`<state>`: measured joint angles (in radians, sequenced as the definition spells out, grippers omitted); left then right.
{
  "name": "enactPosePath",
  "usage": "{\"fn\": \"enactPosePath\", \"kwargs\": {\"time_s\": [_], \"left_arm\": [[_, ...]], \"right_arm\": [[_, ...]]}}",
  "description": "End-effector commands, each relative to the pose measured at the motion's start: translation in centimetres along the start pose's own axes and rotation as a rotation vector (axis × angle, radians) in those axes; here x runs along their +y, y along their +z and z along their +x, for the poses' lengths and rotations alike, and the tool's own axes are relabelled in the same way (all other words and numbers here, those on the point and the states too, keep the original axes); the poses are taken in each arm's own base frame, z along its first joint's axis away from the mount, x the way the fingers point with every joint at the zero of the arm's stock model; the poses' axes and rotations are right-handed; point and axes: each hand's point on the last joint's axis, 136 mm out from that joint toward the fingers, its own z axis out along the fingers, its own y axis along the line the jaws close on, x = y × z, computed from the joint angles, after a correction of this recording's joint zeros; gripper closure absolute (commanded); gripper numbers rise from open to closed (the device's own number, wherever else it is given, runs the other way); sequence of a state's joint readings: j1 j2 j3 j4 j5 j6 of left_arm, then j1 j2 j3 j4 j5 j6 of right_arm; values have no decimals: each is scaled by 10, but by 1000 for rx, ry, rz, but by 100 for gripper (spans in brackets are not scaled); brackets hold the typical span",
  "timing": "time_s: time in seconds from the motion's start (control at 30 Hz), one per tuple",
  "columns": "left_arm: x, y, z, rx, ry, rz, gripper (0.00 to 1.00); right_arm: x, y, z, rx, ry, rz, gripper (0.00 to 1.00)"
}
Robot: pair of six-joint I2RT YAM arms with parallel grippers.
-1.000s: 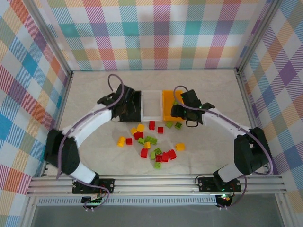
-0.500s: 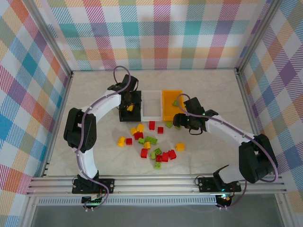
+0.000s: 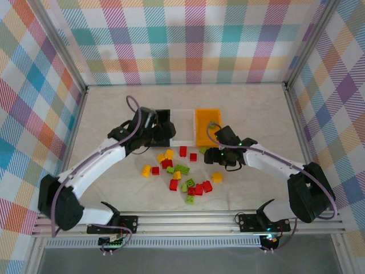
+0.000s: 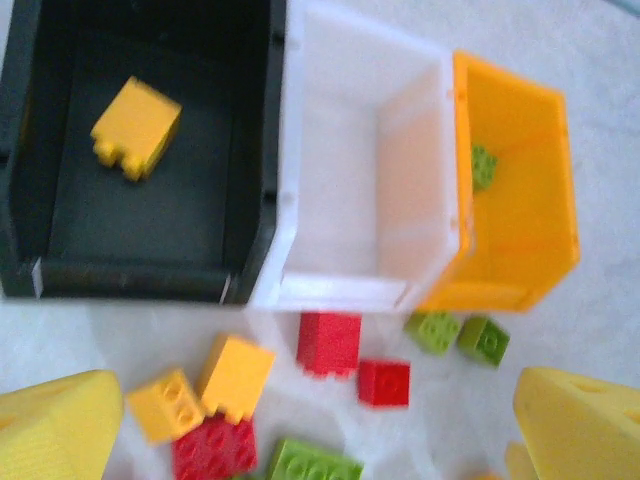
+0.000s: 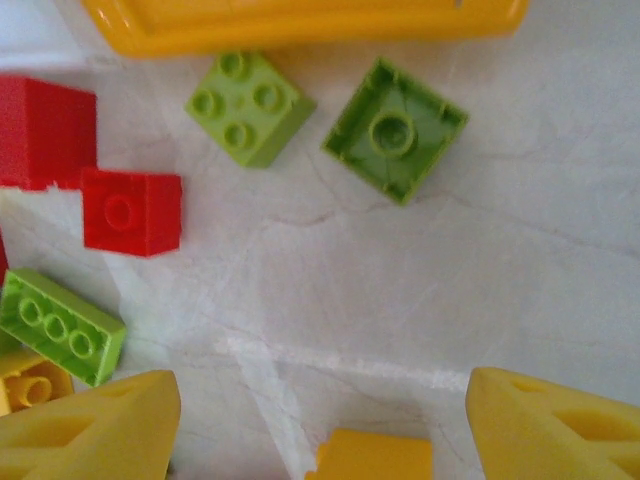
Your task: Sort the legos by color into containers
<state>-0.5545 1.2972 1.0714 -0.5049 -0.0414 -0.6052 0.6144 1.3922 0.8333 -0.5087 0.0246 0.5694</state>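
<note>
Top view: my left hand (image 3: pixel 157 137) is released and empty at the near edge of the black bin (image 3: pixel 165 116). The white bin (image 3: pixel 183 140) and the orange bin (image 3: pixel 205 128) stand in a row to its right, all touching. My right hand (image 3: pixel 215 155) is low over the desk (image 3: pixel 114 108), just short of the orange bin's near corner, and is spread and empty too. The loose legos (image 3: pixel 181 169) lie scattered between my two hands and nearer to me. Left wrist view: my fingers (image 4: pixel 55 430) are wide apart with nothing between them. Ahead of them one yellow brick (image 4: pixel 136 127) sits in the black bin, a green brick (image 4: pixel 483 165) lies in the orange bin, and the white bin holds nothing I can see. Just in front of the bins lie two red bricks (image 4: pixel 329 343) and two small green ones (image 4: pixel 433 331), with yellow ones (image 4: pixel 235 375) closer to my left finger. Right wrist view: fingers (image 5: pixel 90 430) apart, gripping nothing. Ahead, next to the orange bin's wall, are a lime brick (image 5: pixel 248 106) studs up and a darker green brick (image 5: pixel 394 128) flipped over. A red brick (image 5: pixel 131 211) and a long green brick (image 5: pixel 60 325) lie to the left, and another yellow brick (image 5: pixel 375 457) sits between my fingers.
</note>
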Motion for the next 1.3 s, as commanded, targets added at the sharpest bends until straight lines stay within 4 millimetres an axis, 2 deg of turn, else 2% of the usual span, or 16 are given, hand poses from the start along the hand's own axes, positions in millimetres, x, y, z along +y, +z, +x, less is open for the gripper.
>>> {"fn": "enactPosePath", "kwargs": {"time_s": [0.0,0.17,0.37,0.43,0.57,0.67,0.77,0.83,0.97,1.17,1.27], "left_arm": [[26,-14,28,34,-25,-33,0],[60,-33,53,20,-41,-81,0],[86,-44,66,-3,-61,-144,0],[92,-48,66,-18,-65,-166,0],[100,-57,63,-41,-52,-199,0],[110,-61,62,-62,-48,-244,0],[117,-63,63,-72,-48,-277,0],[126,-64,64,-85,-68,-317,0],[129,-62,69,-99,-91,-295,0],[129,-63,75,-125,-92,-236,0],[139,-69,77,-127,-72,-281,0]], "right_arm": [[-8,1,37,97,3,49,24],[-22,13,64,157,20,105,25],[-18,23,70,169,4,119,32],[-19,25,71,171,2,127,37],[-16,25,67,152,-2,118,52],[-11,20,59,123,-5,99,63],[7,4,41,72,-36,44,68],[28,-9,24,29,-75,-22,68],[77,-25,-26,-54,-166,-110,68],[164,-26,-95,-129,-241,-300,68],[197,-20,-125,-147,-275,-345,67]]}}
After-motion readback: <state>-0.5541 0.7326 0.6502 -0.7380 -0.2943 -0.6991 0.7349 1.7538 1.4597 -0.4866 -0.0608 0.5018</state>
